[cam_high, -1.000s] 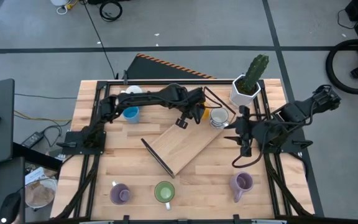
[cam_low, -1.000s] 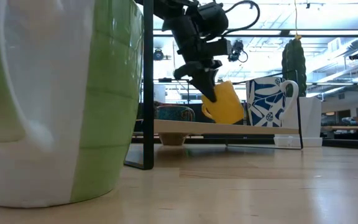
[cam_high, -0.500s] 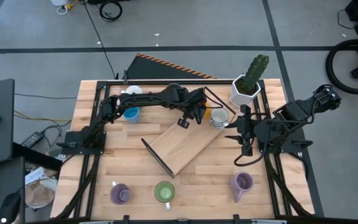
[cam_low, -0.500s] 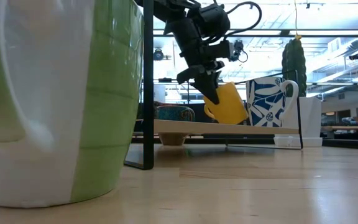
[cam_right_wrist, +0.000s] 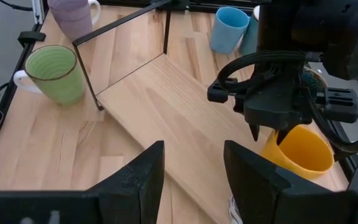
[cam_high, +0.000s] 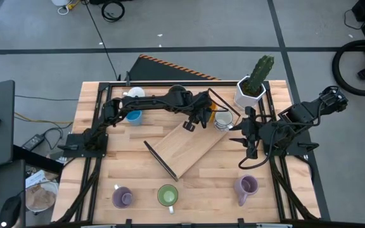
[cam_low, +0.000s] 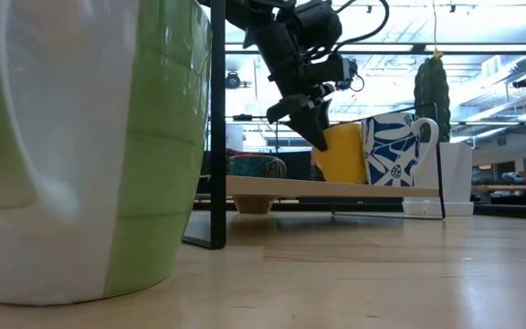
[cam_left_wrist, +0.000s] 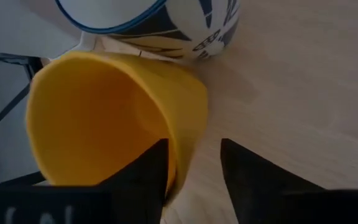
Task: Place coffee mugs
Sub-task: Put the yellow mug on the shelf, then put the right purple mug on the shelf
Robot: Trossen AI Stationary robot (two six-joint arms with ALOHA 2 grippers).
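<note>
A yellow-orange mug (cam_left_wrist: 104,112) stands upright on the slanted wooden board (cam_high: 189,149), close beside a blue-and-white patterned mug (cam_low: 395,151). My left gripper (cam_left_wrist: 192,152) is open above the yellow mug (cam_low: 343,153), one finger inside it and one outside. My right gripper (cam_right_wrist: 191,155) hovers open and holds nothing at the board's right end (cam_high: 238,134). A green mug (cam_high: 167,195) and two purple mugs (cam_high: 122,197) (cam_high: 247,185) stand along the near edge. A blue mug (cam_high: 133,116) stands at the far left. My left gripper comes from above, slanting down, astride the yellow mug's wall (cam_left_wrist: 188,124) at the rim. The outer finger (cam_left_wrist: 247,174) stands clear of the wall. Whether the inner finger (cam_left_wrist: 145,171) touches the inside I cannot tell. The mug rests on its base on the board.
A white pot with a cactus (cam_high: 251,88) stands at the far right corner. A black wire frame (cam_right_wrist: 123,28) rises along the board's near edge. The green mug (cam_low: 89,146) fills the low view's left half. Bare tabletop lies between the board and the near mugs.
My left gripper has opened and let go of the yellow mug. The mug hung tilted below the fingers; it has gone a little toward the table's right and now stands upright on the board against the patterned mug.
</note>
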